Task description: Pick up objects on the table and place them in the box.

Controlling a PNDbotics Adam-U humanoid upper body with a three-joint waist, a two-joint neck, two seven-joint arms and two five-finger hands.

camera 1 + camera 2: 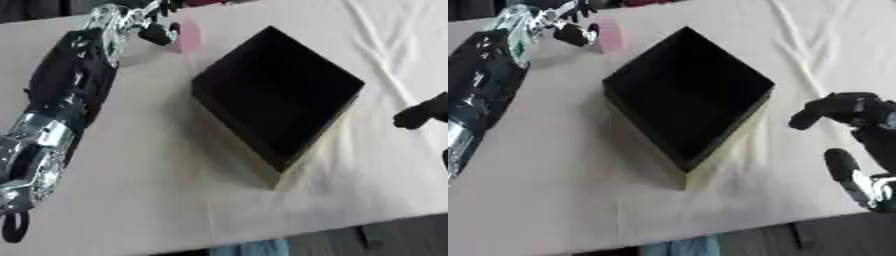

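Observation:
A pink block-like object [189,36] stands on the white cloth at the far left, just beyond the black box's left corner. My left arm reaches far up the left side and my left hand [157,31] is right beside the pink object, thumb and fingers curled at its left face; whether they hold it I cannot tell. The black open-topped box [278,92] sits at the middle, turned like a diamond, its inside dark. My right hand [852,112] hovers at the right edge, fingers relaxed and holding nothing.
The white cloth [175,190] covers the table, with folds at the far right. The table's front edge runs along the bottom, with something blue [254,248] below it. A dark red thing [647,2] shows at the far edge.

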